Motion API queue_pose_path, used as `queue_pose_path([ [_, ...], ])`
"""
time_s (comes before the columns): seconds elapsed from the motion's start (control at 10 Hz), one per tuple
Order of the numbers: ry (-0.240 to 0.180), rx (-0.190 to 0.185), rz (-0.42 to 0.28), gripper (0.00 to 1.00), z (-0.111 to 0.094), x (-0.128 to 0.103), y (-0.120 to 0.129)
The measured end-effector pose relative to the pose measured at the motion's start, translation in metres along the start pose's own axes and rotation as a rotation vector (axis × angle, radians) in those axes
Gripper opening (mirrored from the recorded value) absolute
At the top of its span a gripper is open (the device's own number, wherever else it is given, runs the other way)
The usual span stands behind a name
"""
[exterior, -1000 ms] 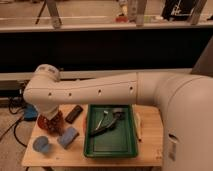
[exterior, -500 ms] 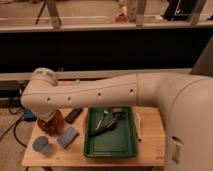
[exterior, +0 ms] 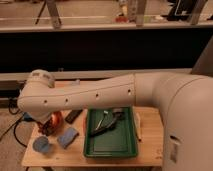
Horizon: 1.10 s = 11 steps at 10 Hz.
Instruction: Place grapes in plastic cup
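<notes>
The jaws are hidden behind the white arm's elbow (exterior: 40, 100), above the bench's (exterior: 150, 150) left end, so it cannot be told how they stand. The grapes can be made out just under the jaws. The light blue plastic cup (exterior: 42, 145) is seen near the front-left corner, a blue block (exterior: 67, 136) beside it, a red-orange bowl (exterior: 55, 121) just behind. A green tray (exterior: 111, 145) occupies the middle.
</notes>
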Motion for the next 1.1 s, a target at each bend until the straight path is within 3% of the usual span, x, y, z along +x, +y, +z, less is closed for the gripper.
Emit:
queue_pose_path([
  [0.4,-0.016,0.002,-0.045,0.0,0.006,-0.013,-0.008],
  [1.1,0.039,-0.036,-0.072,0.0,0.01,-0.028,-0.012],
])
